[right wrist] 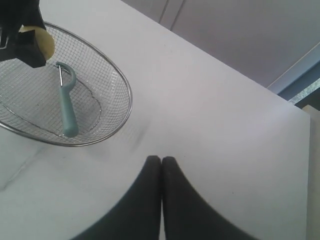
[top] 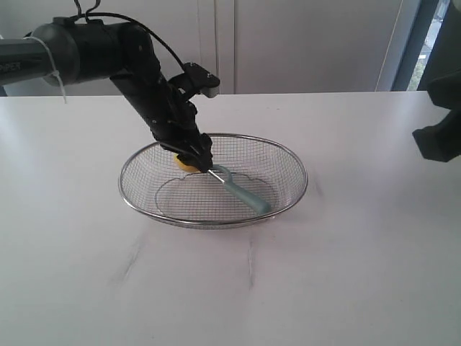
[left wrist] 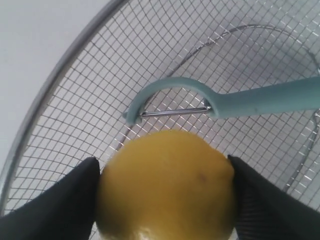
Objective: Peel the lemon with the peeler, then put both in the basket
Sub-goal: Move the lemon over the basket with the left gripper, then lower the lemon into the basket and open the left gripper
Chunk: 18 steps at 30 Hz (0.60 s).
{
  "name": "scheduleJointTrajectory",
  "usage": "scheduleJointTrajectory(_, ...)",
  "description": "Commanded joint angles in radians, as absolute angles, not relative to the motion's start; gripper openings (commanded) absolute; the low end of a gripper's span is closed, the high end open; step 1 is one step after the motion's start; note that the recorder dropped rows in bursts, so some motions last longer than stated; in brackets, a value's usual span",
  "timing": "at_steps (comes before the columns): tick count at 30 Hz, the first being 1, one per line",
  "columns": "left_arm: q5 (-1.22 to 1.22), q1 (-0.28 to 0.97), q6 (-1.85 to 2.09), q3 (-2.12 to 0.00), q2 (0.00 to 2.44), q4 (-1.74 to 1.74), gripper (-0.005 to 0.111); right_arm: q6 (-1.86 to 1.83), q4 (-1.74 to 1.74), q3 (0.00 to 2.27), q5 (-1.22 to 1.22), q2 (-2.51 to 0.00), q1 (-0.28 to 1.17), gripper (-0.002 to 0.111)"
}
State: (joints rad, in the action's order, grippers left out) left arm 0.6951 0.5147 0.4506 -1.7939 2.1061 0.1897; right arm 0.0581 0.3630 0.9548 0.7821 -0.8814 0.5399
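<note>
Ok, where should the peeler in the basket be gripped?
Probably grip the peeler by its teal handle, mid-length, coming down from above with the jaws across its narrow width. It lies on the mesh of the basket with that end free, while its bladed head sits close to the lemon held in the left gripper.

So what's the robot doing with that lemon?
The left pincer has the lemon squeezed between its fingers, just over the mesh of the wire basket. The peeler already lies in the basket, right next to the lemon. The right pincer is shut with nothing in it, over the white table, off to the side of the basket.
</note>
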Motion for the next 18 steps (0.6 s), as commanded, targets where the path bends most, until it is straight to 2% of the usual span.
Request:
scheduleJointTrajectory(1,0.701,0.519,0.444,-1.796,2.147,0.200,0.000,0.068,0.371,0.952,0.768,-0.865,0.535,0.000)
scheduleJointTrajectory(15,0.707,0.519,0.448,-1.787,2.206,0.200,0.000,0.091,0.386,0.952,0.768,-0.845,0.535,0.000)
scheduleJointTrajectory(18,0.709,0.519,0.452,-1.787,2.216,0.200,0.009,0.091,0.386,0.952,0.768,-0.845,0.535,0.000)
